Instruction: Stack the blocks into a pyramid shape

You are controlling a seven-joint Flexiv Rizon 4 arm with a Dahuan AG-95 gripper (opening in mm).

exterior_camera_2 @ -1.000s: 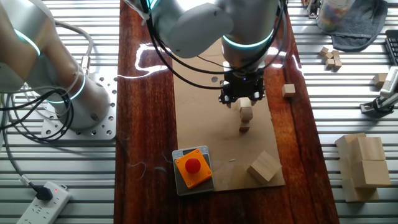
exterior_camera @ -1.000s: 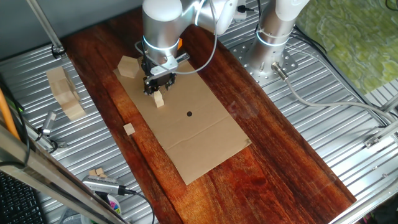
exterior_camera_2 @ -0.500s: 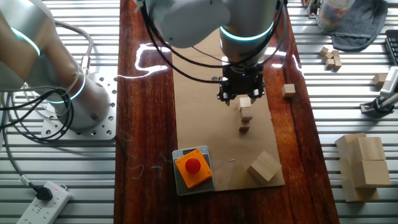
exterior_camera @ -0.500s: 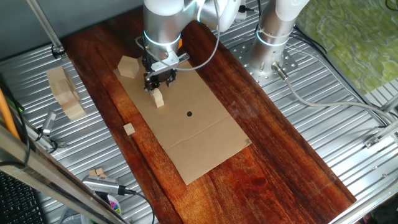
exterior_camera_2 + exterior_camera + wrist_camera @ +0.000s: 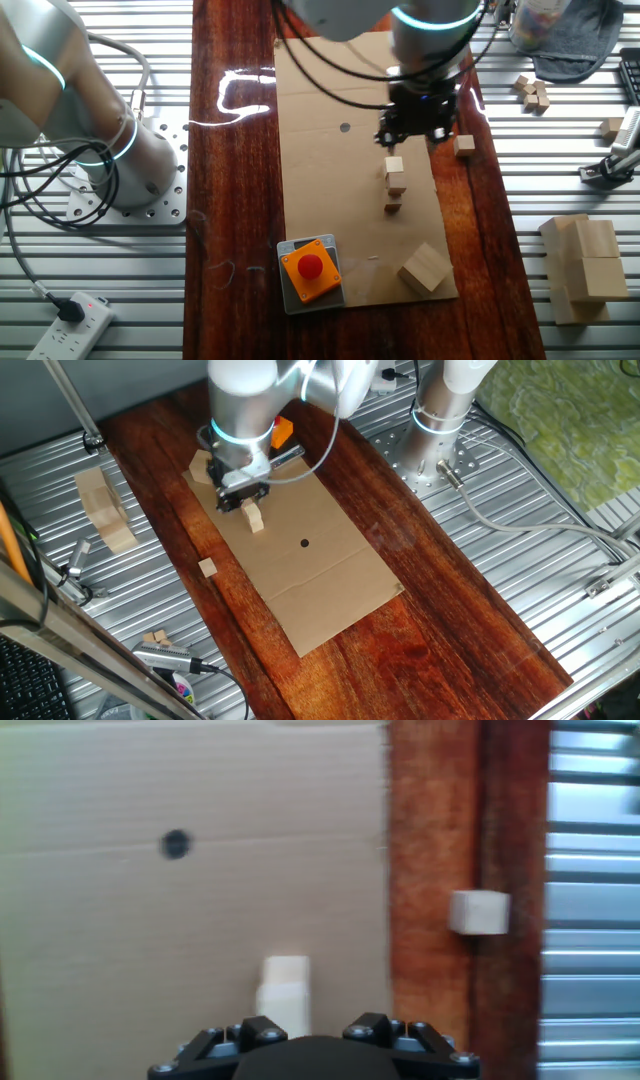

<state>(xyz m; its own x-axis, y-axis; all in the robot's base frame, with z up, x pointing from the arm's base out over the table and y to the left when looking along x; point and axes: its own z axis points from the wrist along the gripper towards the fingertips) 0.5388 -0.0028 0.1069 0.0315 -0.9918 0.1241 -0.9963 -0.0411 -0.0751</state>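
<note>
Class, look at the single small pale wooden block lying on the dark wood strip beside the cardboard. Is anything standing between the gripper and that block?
Nothing visible does. The gripper hangs above the cardboard sheet's edge, and the lone small pale wooden block lies just beside it on bare dark wood. The stacked blocks sit on the gripper's other side, away from that path.

A cardboard sheet point(image 5: 330, 170) with a dark dot point(image 5: 344, 127) lies on the wooden tabletop point(image 5: 235, 180). A red-buttoned orange box point(image 5: 310, 269) sits beside a faceted wood chunk point(image 5: 425, 268); stacked wooden slabs point(image 5: 585, 268) lie apart.
</note>
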